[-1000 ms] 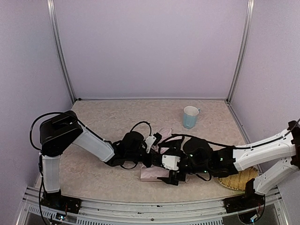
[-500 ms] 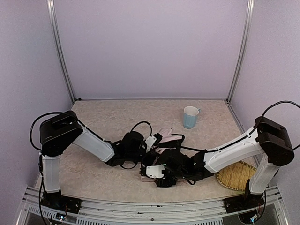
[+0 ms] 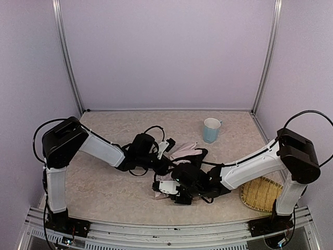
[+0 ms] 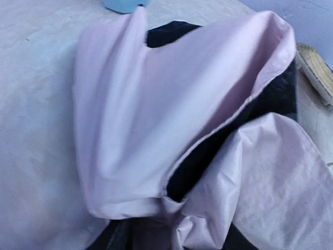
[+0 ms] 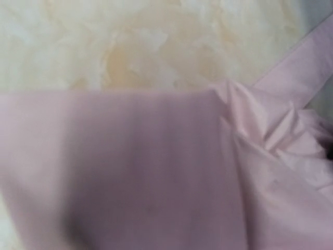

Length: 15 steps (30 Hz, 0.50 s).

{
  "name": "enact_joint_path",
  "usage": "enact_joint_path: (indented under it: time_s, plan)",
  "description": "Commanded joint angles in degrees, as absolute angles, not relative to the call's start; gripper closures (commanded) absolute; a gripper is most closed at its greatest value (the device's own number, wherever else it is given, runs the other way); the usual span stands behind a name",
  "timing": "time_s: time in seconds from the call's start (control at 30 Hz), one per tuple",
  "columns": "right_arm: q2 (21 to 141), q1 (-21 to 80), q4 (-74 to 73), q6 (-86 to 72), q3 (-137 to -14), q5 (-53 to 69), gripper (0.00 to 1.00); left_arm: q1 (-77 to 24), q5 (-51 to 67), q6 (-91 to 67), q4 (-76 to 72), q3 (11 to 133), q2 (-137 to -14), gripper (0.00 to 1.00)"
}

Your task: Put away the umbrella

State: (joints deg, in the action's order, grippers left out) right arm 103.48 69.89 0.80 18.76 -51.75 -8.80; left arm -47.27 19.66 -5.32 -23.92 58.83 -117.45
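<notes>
The left claw [image 3: 167, 146] is sitting low against the umbrella [image 3: 184, 152], on its left side in the overhead view. Its fingers are apart, though whether they are opening or clamped on cloth cannot be told, and its own camera is showing pink folds and black lining. The right claw [image 3: 167, 188] is lying at the near edge of the bundle, its state hidden. The umbrella is lying crumpled between both claws, mid-table [image 3: 104, 185], well apart from the blue cup [image 3: 211, 130] and the woven tray [image 3: 263, 194]. To do this step well, one claw should probably be pinning the bundle while the other is gathering loose panels toward the shaft, slowly, pinching cloth only.
</notes>
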Motion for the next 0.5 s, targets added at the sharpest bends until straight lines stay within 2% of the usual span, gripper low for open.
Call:
enact_joint_path:
  time_s: [0.0,0.23,0.47]
  plan:
    - [105.08,70.14,-8.91,13.61,-50.64,-0.86,0.72,-41.6,7.34,-3.99,-20.67,62.7,-115.53,0.45]
    - [103.71,69.05,-12.55,8.36,-51.34,7.69,0.73,-35.6,1.8,-3.36,-32.16,53.38,-99.12,0.35]
    - [102.53,64.29,-13.76,3.77,-51.21,21.71,0.74,-40.96,0.47,3.94,-39.68,37.29,-78.32,0.34]
